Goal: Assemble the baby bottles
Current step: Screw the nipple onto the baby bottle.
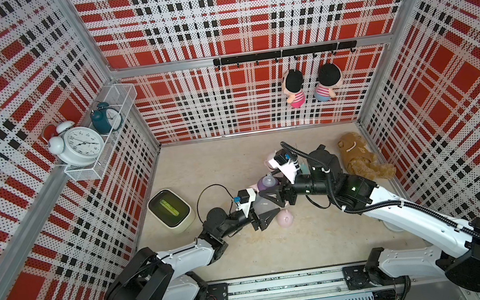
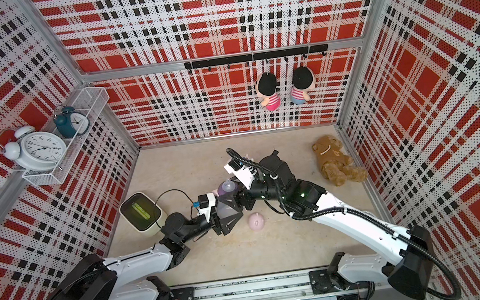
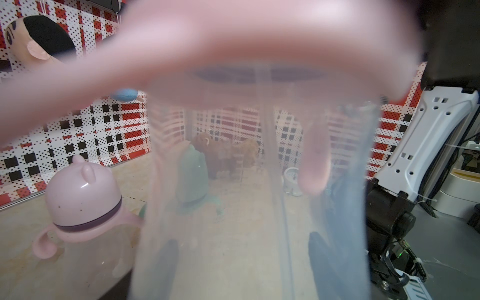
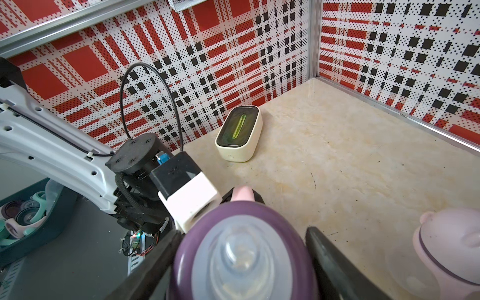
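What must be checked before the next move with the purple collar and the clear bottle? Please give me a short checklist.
1. The left gripper clamps the clear plastic bottle body: ok.
2. The purple round nipple collar lies between the fingers of the right gripper: ok.
3. Both fingers touch the collar: cannot tell.
4. The collar sits straight on the bottle: cannot tell.
5. The pink eared dome cap lies loose on the beige table: ok.

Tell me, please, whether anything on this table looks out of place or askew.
The pink eared dome cap lies loose on the beige tabletop, on no bottle. The brown plush bear lies sprawled there too. Nothing looks spilled or broken.
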### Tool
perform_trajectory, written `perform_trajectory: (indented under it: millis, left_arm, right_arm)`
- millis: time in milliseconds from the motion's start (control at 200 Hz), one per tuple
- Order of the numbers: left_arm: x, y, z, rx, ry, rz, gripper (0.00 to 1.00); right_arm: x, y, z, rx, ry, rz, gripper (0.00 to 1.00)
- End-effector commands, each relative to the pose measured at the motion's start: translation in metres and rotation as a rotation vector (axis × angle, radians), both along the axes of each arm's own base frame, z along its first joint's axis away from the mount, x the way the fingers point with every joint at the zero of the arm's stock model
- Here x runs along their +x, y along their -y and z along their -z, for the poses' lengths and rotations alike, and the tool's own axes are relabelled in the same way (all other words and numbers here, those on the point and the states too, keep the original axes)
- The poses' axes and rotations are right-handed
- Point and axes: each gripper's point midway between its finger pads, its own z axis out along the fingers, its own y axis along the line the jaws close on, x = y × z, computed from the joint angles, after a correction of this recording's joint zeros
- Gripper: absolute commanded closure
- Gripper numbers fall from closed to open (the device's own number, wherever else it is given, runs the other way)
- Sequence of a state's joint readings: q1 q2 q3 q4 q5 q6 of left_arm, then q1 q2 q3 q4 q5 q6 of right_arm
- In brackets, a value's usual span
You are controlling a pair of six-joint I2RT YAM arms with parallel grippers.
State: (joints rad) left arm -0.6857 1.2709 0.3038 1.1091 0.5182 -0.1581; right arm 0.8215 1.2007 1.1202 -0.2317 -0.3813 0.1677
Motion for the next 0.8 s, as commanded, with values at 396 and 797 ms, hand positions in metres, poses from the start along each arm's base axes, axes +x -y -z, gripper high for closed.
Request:
perform_trajectory:
  millis: [396,797]
  left_arm:
    - [0.0052,0.0010,-0.0160,-0.042,0.039,-0.009,1.00]
    - [0.0046,0.0008,-0.0178,-0.045,0.043,-0.012,1.00]
  right_arm:
    - [0.0048,-0.0016,-0.0129,0.049,0.018,0.011,0.27]
    - [0.0079,-0.0026,-0.0094,0.042,0.013,0.021,0.32]
